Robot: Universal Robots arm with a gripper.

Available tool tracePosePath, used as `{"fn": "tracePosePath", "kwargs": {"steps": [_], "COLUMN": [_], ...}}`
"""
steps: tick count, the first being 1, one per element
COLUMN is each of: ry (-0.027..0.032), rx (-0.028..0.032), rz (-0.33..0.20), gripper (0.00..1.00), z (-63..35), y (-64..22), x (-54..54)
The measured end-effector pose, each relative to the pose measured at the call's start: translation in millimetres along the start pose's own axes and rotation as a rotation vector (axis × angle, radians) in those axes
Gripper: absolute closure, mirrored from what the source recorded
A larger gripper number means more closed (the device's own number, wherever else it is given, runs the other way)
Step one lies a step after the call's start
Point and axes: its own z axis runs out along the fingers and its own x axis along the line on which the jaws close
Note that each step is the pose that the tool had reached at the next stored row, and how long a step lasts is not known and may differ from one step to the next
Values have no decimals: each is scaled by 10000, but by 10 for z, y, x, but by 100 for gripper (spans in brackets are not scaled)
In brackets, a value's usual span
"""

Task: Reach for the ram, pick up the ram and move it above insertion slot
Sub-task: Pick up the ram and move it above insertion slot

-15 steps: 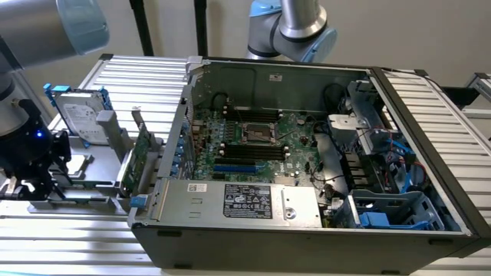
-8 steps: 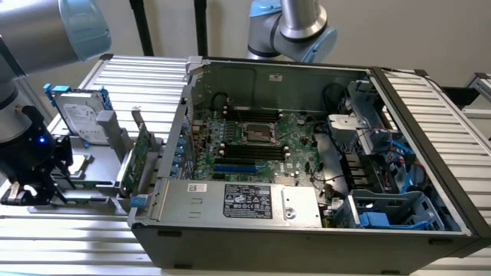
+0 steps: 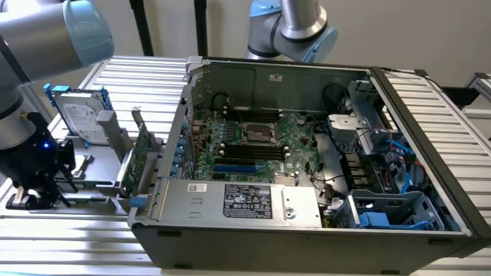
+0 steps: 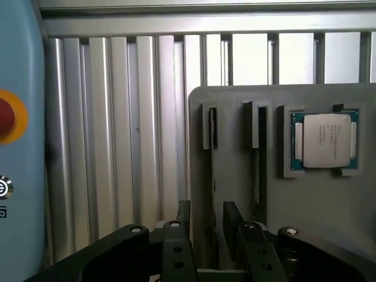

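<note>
- Hovering low over a grey holder (image 4: 235, 176), the gripper (image 4: 207, 226) has its two black fingers (image 4: 182, 220) spread apart, pinching nothing.
- The ram (image 4: 212, 126) stands on edge in a groove of the holder, to one side of the gap between the fingers.
- A silver processor chip (image 4: 322, 141) lies in a recess of the same holder.
- The insertion slot (image 3: 253, 148) sits inside the open computer case (image 3: 230, 241), well apart from the gripper, toward the exterior view's right.
</note>
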Motion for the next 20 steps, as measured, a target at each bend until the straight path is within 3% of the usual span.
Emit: {"fn": "tracePosePath", "kwargs": {"steps": [20], "ry": [0], "rx": [0], "rz": [-2], "gripper": [64], "z": [141], "y": [-2], "x": [-68]}}
